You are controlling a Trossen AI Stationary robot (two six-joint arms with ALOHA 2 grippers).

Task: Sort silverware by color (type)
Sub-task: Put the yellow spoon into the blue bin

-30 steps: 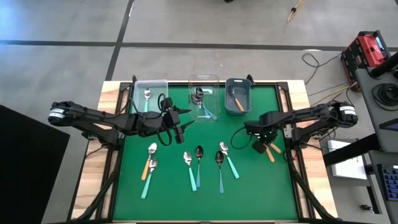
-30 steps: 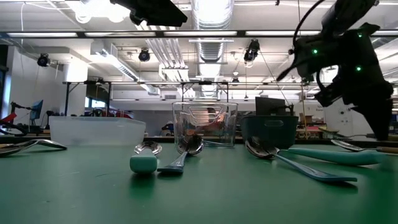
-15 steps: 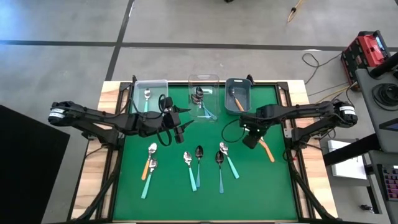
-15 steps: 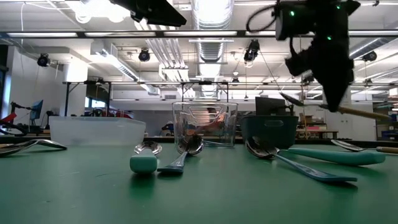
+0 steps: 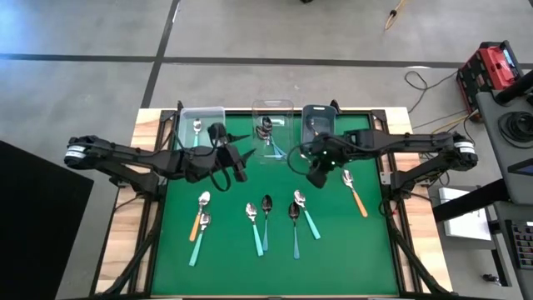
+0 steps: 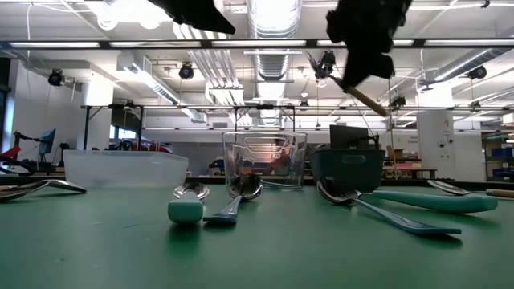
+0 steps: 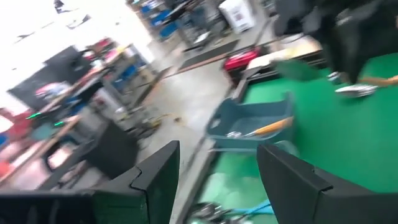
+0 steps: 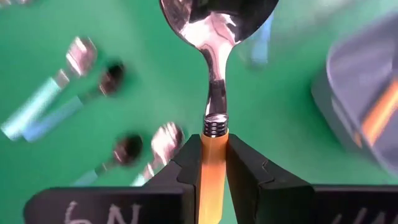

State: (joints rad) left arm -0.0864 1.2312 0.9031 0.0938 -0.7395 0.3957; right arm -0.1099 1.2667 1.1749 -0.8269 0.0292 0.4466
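A workshop hall with ceiling lights lies behind the green worktop (image 5: 366, 250). Three bins line its far edge: clear bin (image 5: 202, 122), clear cup bin (image 5: 273, 117), grey bin (image 5: 317, 122). Loose spoons (image 5: 265, 218) lie near the front. The right gripper (image 5: 317, 172), beside the grey bin, clamps an orange-handled spoon (image 8: 212, 137); the left gripper (image 5: 240, 160) hangs wide.

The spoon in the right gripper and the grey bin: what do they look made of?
Spoon: polished metal bowl, mirror reflections; orange handle looks like smooth plastic, held by the right gripper. Grey bin: probably matte opaque plastic, thin walls.
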